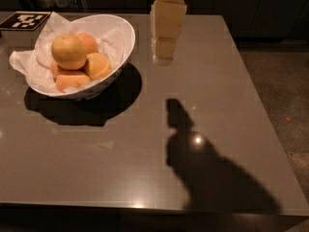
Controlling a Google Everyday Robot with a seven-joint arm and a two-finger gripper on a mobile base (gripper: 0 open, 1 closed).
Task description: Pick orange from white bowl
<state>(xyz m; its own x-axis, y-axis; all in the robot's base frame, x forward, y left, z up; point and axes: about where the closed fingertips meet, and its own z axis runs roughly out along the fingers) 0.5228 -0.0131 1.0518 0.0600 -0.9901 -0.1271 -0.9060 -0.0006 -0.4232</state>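
Note:
The orange point(68, 51), large, round and yellow-orange, lies on top of several smaller peach-orange fruits in the white bowl point(120, 37). The bowl is lined with crumpled white paper and stands at the table's back left. My gripper point(163, 52) hangs from the top of the view, above the table and just to the right of the bowl's rim. It is apart from the bowl and holds nothing that I can see.
The grey table point(145, 144) runs to its front edge at the bottom and its right edge point(260, 110). A black-and-white marker tag point(26, 20) lies at the back left corner. The arm's shadow point(203, 168) falls on the right half.

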